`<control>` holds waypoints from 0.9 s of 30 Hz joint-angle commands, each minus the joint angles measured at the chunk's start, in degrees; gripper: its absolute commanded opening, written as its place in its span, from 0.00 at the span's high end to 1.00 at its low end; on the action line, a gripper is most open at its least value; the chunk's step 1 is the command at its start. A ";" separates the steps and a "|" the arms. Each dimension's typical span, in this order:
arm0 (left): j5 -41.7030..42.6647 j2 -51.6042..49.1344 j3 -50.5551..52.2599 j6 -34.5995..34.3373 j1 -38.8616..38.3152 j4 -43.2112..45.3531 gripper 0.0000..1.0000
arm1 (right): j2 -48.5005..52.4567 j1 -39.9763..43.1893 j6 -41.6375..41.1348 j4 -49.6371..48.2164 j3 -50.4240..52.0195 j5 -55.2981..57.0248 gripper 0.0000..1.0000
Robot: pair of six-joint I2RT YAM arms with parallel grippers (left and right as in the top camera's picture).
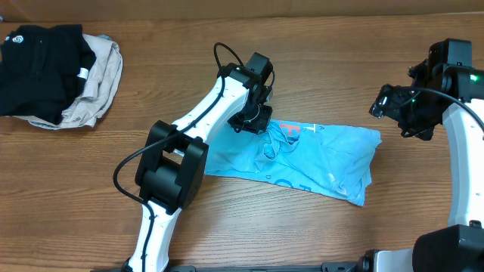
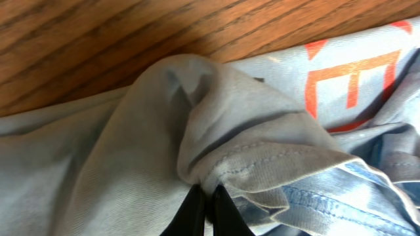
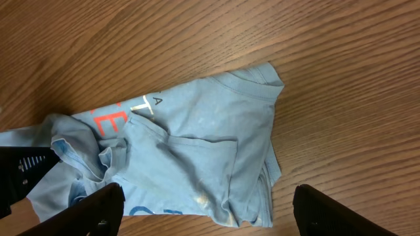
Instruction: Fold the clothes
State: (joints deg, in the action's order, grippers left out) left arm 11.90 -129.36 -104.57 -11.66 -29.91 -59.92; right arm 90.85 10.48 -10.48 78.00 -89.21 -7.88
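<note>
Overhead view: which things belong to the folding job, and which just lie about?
Job: blue T-shirt; left jaws, shut on a fold of it; right jaws, open, holding nothing.
Lying about: black garment; beige garment, partly under it.

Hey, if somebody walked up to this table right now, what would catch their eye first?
The sky-blue T-shirt lies crumpled in the middle of the table, with the left end effector shut on a bunched fold of it. The right end effector hangs open near the shirt's right end. At the far left, a black garment sits heaped on a beige garment.
</note>
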 commanded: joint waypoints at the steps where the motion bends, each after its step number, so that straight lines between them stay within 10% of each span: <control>1: 3.21 -0.31 -0.37 0.96 -0.22 0.68 0.96 | -0.31 0.13 0.04 -0.35 -0.76 0.55 0.14; 21: 10.82 -0.33 -8.50 2.36 -11.41 6.91 0.96 | -0.28 0.20 -1.55 -0.57 -0.76 0.52 0.15; 22: 9.05 -0.33 -8.50 2.99 -12.22 7.02 0.91 | -0.28 0.20 -1.55 -0.59 -0.76 0.52 0.15; 24: 4.85 -0.33 -8.50 3.15 -13.29 7.19 0.38 | -0.31 0.20 -1.55 -0.61 -0.76 0.52 0.15; 27: -0.50 -0.26 -8.81 3.76 -13.07 6.05 0.04 | -0.28 0.20 -1.53 -0.59 -0.76 0.52 0.15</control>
State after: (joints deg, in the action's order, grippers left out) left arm 19.07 -129.51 -112.49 -10.09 -43.70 -53.08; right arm 90.85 10.48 -11.79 77.60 -89.21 -7.90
